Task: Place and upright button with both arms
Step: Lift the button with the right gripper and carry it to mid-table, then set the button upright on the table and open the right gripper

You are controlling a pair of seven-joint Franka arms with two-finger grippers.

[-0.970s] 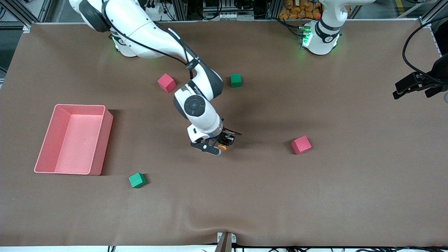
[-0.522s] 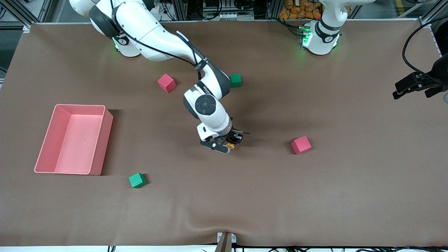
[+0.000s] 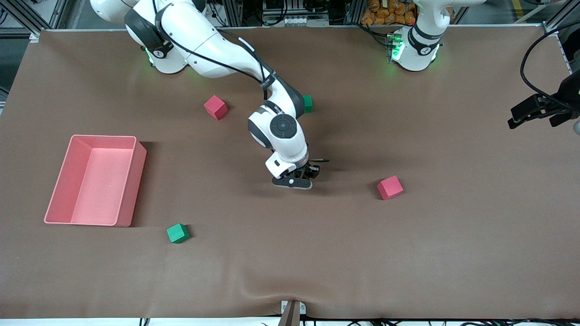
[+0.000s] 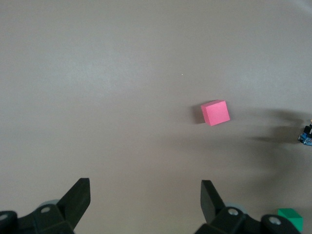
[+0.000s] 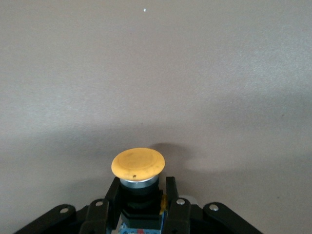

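Button (image 5: 138, 168), the small black-bodied switch with a round orange cap, sits clamped between your right gripper's (image 3: 302, 177) fingers (image 5: 171, 195), low over the middle of the brown tabletop (image 3: 408, 253), near the red foam cube (image 3: 389, 187). Your left gripper (image 4: 145, 204) waits over the left arm's end of the tabletop, fingers (image 4: 78, 197) spread wide and holding nothing.
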